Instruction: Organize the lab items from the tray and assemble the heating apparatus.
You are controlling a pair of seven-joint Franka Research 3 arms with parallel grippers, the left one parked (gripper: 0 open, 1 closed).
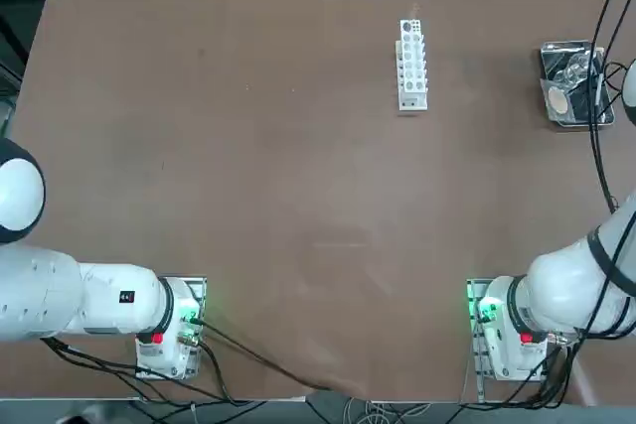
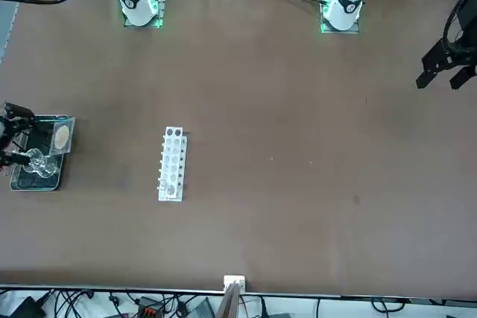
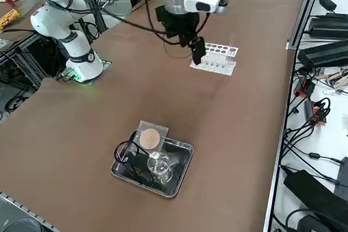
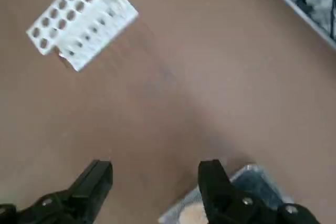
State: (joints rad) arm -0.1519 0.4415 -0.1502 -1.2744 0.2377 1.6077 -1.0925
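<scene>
Shiny metal tray [image 3: 182, 158] near tabletop [image 3: 234, 123] edge, holding clear glass burner [image 3: 159, 165], black wire tripod [image 3: 126, 153], grey mesh square [image 3: 149, 137] with tan centre propped on rim. Right tool [image 4: 155, 182] raised above tabletop, empty, fingers [image 4: 97, 179] spread wide, white test-tube rack [image 4: 81, 19] beyond.

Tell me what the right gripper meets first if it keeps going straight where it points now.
The right gripper, open, points down at bare table between the white rack and the tray. It would probably meet the tabletop first, though depth is unclear.
</scene>
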